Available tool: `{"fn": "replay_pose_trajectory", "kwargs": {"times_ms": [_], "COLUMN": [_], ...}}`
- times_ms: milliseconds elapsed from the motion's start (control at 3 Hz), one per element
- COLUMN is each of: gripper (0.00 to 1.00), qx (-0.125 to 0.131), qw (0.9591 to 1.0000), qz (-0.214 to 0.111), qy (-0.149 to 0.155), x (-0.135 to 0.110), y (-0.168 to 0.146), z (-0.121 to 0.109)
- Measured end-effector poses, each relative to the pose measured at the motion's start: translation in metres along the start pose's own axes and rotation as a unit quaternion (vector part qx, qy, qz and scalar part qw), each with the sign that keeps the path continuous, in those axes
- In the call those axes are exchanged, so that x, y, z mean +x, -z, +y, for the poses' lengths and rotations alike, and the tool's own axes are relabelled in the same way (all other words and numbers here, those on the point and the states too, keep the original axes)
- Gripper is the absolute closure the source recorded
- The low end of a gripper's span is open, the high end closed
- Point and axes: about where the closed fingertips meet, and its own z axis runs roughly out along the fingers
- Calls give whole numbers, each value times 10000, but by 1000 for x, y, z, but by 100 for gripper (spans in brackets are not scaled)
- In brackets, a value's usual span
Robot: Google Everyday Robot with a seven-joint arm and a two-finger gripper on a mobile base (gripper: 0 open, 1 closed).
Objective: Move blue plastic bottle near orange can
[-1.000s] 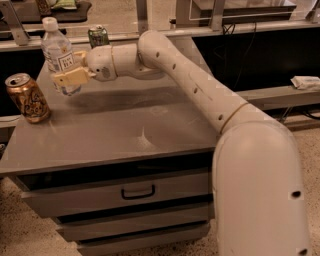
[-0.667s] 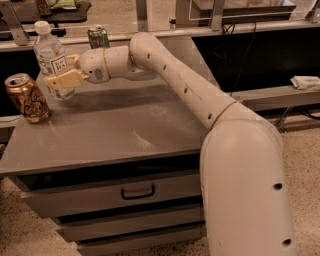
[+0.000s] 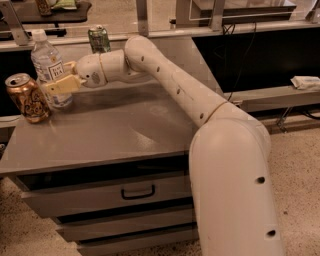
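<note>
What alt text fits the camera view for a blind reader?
The gripper of a white robot arm grips an upright blue plastic bottle beside an orange can on a grey drawer cabinet; a green can stands behind.

From my feed I log: one grey metal cabinet [image 3: 100, 142] with a flat top and three drawer fronts below, the upper one with a dark loop handle [image 3: 137, 192]. The pale speckled floor [image 3: 300, 175] shows to the right of the cabinet and at its lower left corner. Beyond the top's far edge a long grey ledge [image 3: 260, 97] runs under black panels [image 3: 250, 55], with a crumpled white item [image 3: 305, 81] at its right end. Metal uprights [image 3: 143, 15] rise behind. The light is warm and dim. The gripper [image 3: 54, 82] is at the top's far left corner, clasped on the blue plastic bottle [image 3: 45, 55].
</note>
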Motion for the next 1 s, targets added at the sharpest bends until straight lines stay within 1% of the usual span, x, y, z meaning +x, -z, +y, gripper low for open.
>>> {"fn": "replay_pose_trajectory", "kwargs": {"times_ms": [667, 1000], "gripper": [37, 14], "qx": [-386, -526], "qw": [9990, 9983], "qz": [151, 196], "qy": [-138, -177], "x": [8, 11], "y": [6, 9], "z": [9, 15]}}
